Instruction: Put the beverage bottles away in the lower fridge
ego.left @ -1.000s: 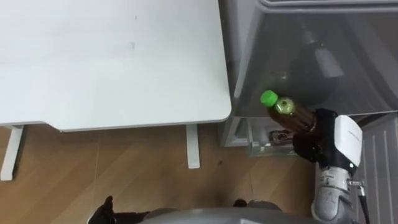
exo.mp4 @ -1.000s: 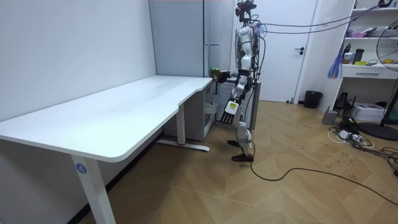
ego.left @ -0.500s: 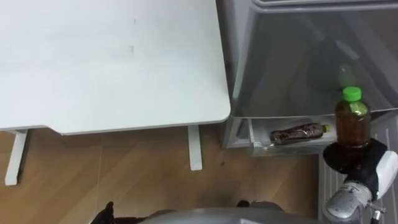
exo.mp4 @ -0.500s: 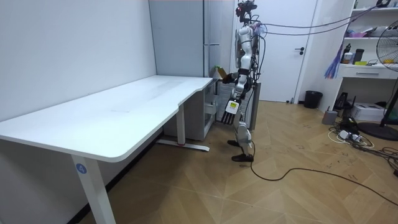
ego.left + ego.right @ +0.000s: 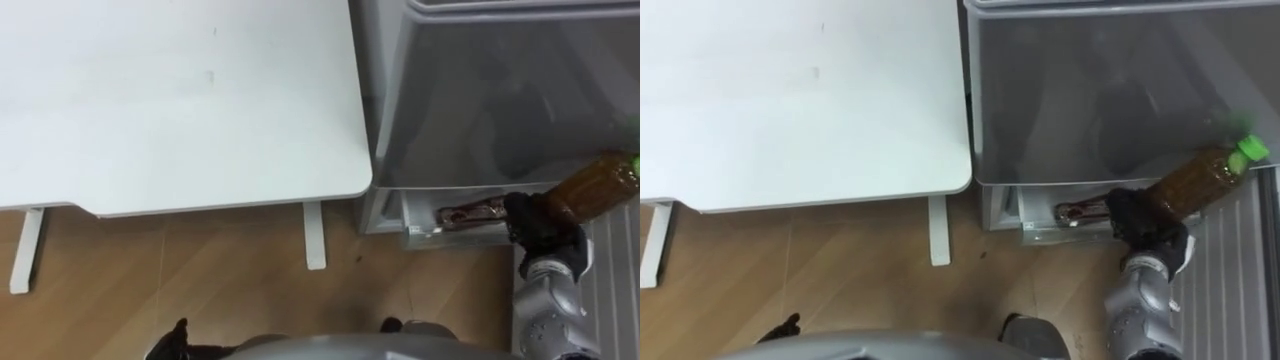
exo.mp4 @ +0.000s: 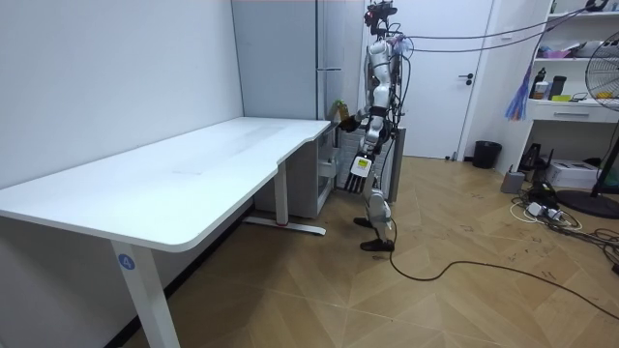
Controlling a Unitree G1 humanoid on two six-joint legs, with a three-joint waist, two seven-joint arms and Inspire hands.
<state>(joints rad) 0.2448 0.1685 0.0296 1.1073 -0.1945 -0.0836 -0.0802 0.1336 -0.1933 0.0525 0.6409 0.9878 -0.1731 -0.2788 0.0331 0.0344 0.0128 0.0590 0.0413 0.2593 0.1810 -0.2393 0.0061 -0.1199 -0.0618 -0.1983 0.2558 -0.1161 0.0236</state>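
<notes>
Right hand (image 5: 1145,232) holds a brown bottle (image 5: 1196,175) at the fridge (image 5: 1080,90).
Its fingers curl round the tilted bottle's base, above 1 other bottle (image 5: 1085,211) lying in the fridge's lower part; the left hand (image 6: 360,169) hangs alongside the robot.

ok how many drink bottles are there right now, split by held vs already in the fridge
green-capped bottle held in the right hand: 1
bottle lying in the lower fridge: 1
total: 2
</notes>
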